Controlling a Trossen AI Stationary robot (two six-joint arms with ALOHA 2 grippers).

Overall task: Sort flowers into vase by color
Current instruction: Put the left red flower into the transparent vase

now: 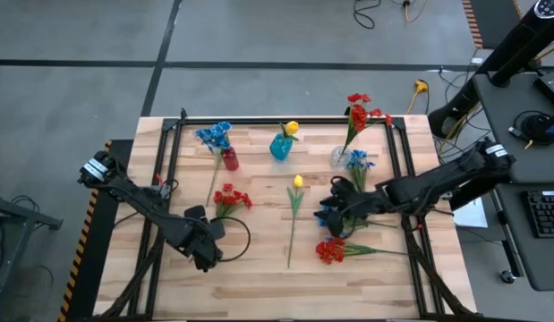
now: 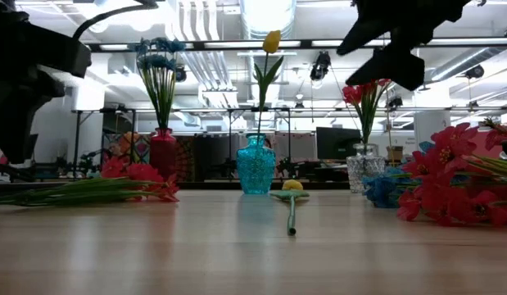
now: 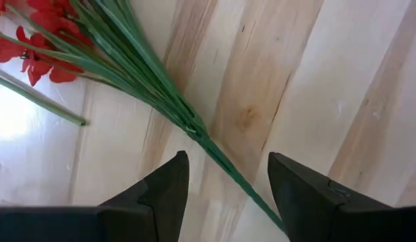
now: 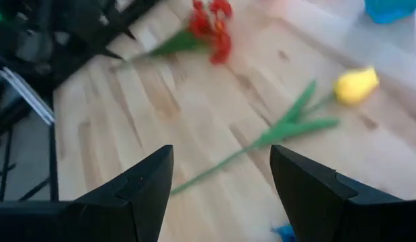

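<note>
Three vases along the table's far edge, loose flowers on the boards, both grippers empty.

Red vase (image 1: 230,160) holds blue blooms, teal vase (image 1: 280,148) a yellow tulip, clear vase (image 1: 340,156) red blooms. Left gripper (image 1: 208,234), fingers parted, hovers over the stem of the red spray (image 1: 230,198) lying at its 1 o'clock. Right gripper (image 1: 335,204), fingers parted, hangs above the blue spray (image 1: 328,217); the loose yellow tulip (image 1: 297,182) lies at its 9 o'clock, another red spray (image 1: 331,251) at its 6 o'clock.
</note>
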